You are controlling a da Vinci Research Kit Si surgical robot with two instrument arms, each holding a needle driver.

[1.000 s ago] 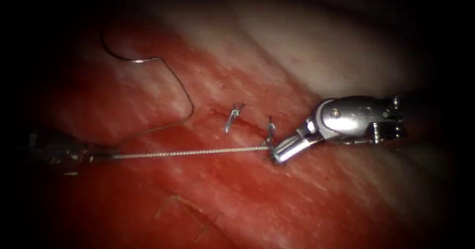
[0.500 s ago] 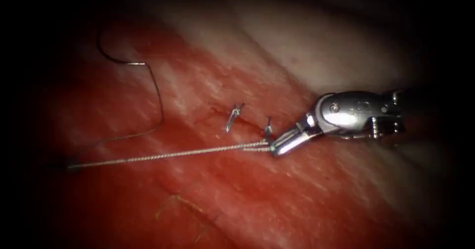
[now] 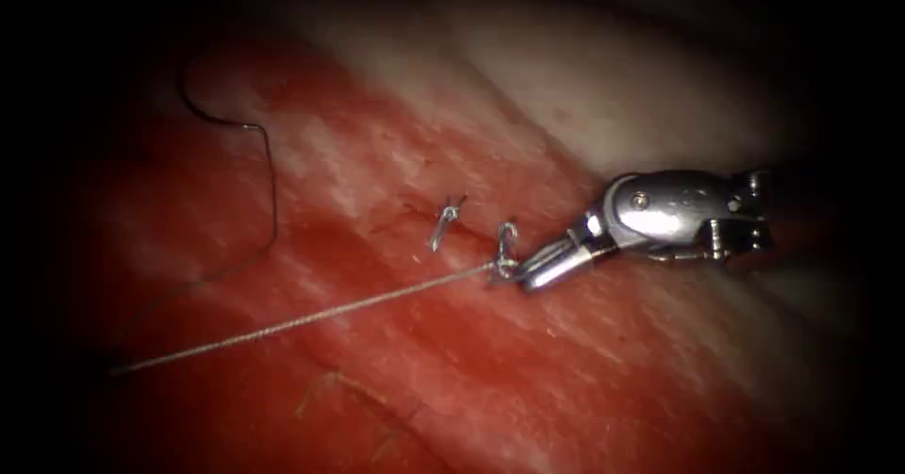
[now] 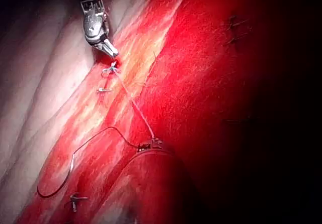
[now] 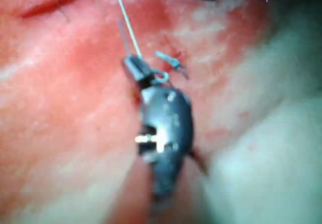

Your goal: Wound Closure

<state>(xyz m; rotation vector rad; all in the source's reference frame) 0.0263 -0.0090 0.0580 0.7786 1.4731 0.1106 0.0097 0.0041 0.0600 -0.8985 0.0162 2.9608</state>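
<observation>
My right tool (image 3: 530,274) comes in from the right and is shut on the short thread end beside the knot (image 3: 506,246) at the cut (image 3: 471,237). A pale taut thread (image 3: 302,320) runs from that knot down to the left. In the left wrist view my left tool (image 4: 149,146) is shut on this thread (image 4: 133,103), far from the right tool (image 4: 106,47). The dark curved needle (image 3: 203,111) lies loose on the tissue left of the cut, held by neither tool and not in the tissue. Its dark thread (image 3: 272,201) trails down from it.
A finished stitch with short cut ends (image 3: 443,221) sits on the cut just left of the knot, also visible as a stitch (image 5: 171,60) near the right tool's jaws (image 5: 135,67). Red fluid covers the tissue (image 3: 490,380); pale fat (image 3: 603,97) lies beyond.
The left tool has drawn the pale thread down and to the left, out of the endoscope view. The knot has drawn up at the cut. The needle's dark thread has slid leftward.
</observation>
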